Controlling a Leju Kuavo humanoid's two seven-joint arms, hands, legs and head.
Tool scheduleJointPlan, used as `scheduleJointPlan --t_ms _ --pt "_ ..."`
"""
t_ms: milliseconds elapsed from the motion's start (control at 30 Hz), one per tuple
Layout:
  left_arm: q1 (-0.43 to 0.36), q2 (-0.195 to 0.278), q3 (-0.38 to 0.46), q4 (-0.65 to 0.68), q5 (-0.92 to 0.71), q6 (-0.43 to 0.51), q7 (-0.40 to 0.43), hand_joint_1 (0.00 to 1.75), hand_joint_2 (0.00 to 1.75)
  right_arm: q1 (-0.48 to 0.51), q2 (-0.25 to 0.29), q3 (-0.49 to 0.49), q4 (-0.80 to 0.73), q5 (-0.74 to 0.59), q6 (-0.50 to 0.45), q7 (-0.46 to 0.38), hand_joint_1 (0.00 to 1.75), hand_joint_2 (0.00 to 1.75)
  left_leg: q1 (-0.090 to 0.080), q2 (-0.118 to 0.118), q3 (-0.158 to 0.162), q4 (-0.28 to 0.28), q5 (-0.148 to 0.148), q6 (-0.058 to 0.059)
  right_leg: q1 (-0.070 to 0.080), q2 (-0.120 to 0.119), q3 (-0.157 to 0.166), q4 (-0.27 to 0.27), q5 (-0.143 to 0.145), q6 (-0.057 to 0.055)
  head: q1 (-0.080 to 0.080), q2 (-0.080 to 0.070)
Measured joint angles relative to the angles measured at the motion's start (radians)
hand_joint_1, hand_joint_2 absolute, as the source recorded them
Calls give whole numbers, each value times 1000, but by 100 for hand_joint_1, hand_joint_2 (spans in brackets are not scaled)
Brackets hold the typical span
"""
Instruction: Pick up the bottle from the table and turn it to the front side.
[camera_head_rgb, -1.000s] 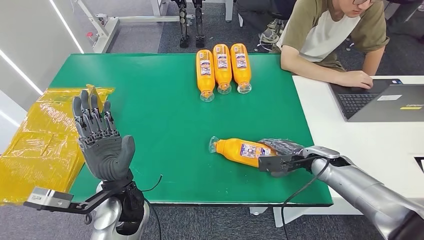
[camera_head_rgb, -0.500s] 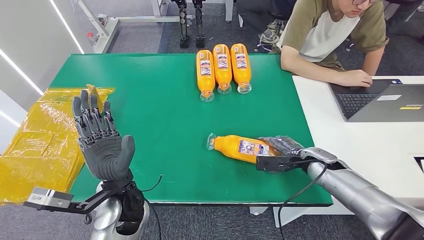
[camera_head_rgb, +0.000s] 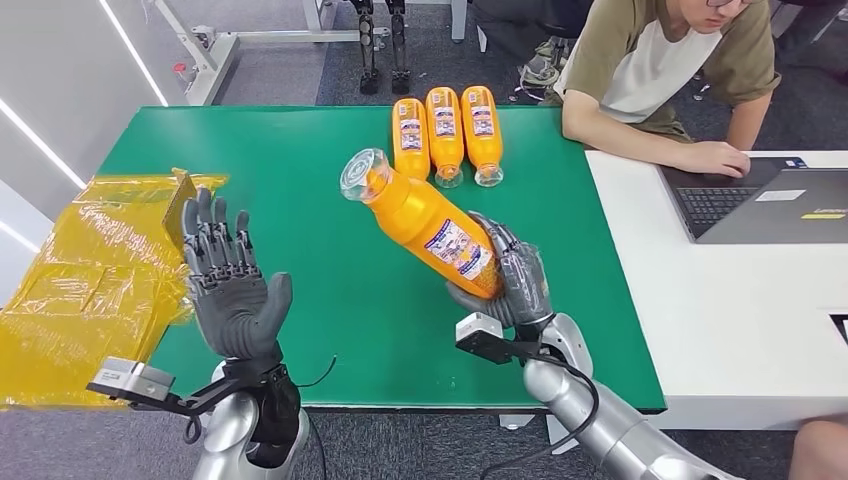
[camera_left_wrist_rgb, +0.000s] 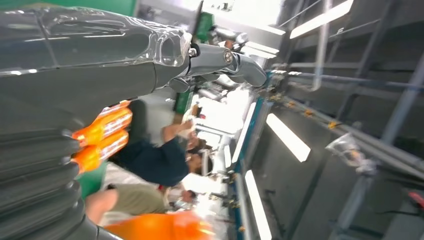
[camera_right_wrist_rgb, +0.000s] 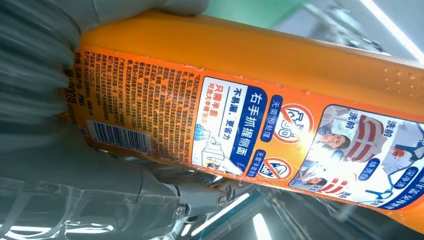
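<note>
My right hand (camera_head_rgb: 508, 280) grips an orange bottle (camera_head_rgb: 425, 220) by its lower body and holds it raised over the green table (camera_head_rgb: 300, 200), tilted with its clear cap up and to the left. In the right wrist view the bottle's printed label (camera_right_wrist_rgb: 240, 130) with barcode faces the camera, and my fingers (camera_right_wrist_rgb: 165, 192) wrap under it. My left hand (camera_head_rgb: 235, 295) is raised palm-up over the table's left front, fingers spread, holding nothing. The left wrist view shows this hand (camera_left_wrist_rgb: 100, 55) close up.
Three more orange bottles (camera_head_rgb: 445, 135) lie side by side at the table's far edge. Yellow plastic wrapping (camera_head_rgb: 90, 270) sits on the table's left side. A person in an olive shirt (camera_head_rgb: 660, 70) sits at the white desk on the right with a laptop (camera_head_rgb: 770, 200).
My right hand has lifted the bottle off the table and swung it up and leftward, cap now pointing up. My left hand moved slightly to the right and closer.
</note>
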Motion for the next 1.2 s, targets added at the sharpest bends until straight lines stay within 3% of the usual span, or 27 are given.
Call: scheduleJointPlan --t_ms 233,367,700,1067,1167,1200 --pt "-27 -5 -27 149 13 -92 25 0 175 63 127 -47 -36 -34 1 -34 175 175 0 2 0 0 0 0 -1 1 0 0 0 0 0 0" --pt "-44 -5 -58 208 4 -139 35 0 175 89 165 -44 -31 -44 26 -35 175 175 0 1 0 0 0 0 0 1 0 0 0 0 0 0" --pt "-53 -5 -83 239 -13 -186 21 0 175 102 197 11 77 47 218 -12 175 175 0 2 0 0 -1 -1 0 1 -1 0 0 0 0 0" --pt "-59 -5 -76 280 -31 -227 11 0 175 111 166 26 129 164 318 59 175 175 -1 3 0 1 -1 -1 -1 3 -2 0 0 0 0 0" --pt "-60 -6 -75 291 -32 -242 8 25 175 111 158 25 129 178 335 61 175 175 -1 4 0 1 -1 -1 0 4 -2 0 0 0 0 0" --pt "-61 -6 -75 294 -36 -245 8 69 175 111 155 24 129 181 338 61 175 175 -1 4 0 1 -1 -1 0 4 -2 0 0 0 0 0"
